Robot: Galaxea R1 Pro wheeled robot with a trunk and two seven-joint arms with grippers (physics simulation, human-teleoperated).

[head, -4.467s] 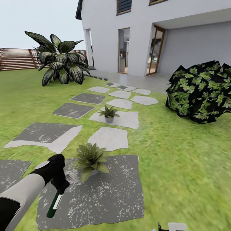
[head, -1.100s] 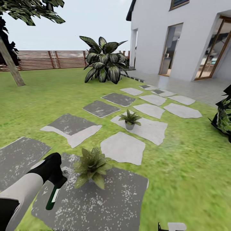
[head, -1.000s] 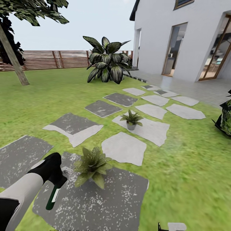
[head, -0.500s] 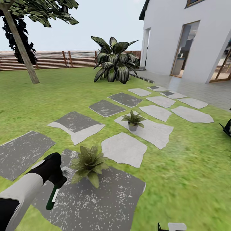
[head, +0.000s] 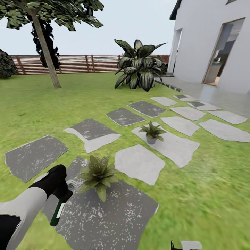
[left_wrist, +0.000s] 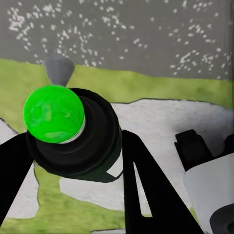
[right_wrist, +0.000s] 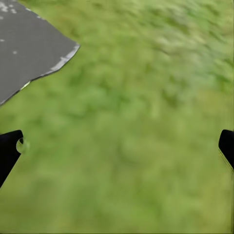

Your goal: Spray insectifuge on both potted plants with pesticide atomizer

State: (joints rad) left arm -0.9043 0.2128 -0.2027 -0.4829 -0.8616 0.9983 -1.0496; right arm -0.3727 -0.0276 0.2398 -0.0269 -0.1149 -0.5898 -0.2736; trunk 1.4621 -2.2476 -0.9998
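Grass (head: 31,104) with grey stepping stones (head: 139,163) stretches to a slatted fence (head: 73,63), a tree (head: 45,41) and a white house (head: 215,38). Low at the head view's left, the left tool (head: 59,194) is pinched on the atomizer (head: 56,215), whose dark-green body hangs down over a speckled dark stone (head: 114,215). Just beside that tool, to its right, sits the near plant (head: 98,173); the far plant (head: 151,132) stands well beyond on a pale stone (head: 177,147). A big striped-leaf plant (head: 139,64) grows by the house. The right tool (right_wrist: 117,146) hangs spread over grass.
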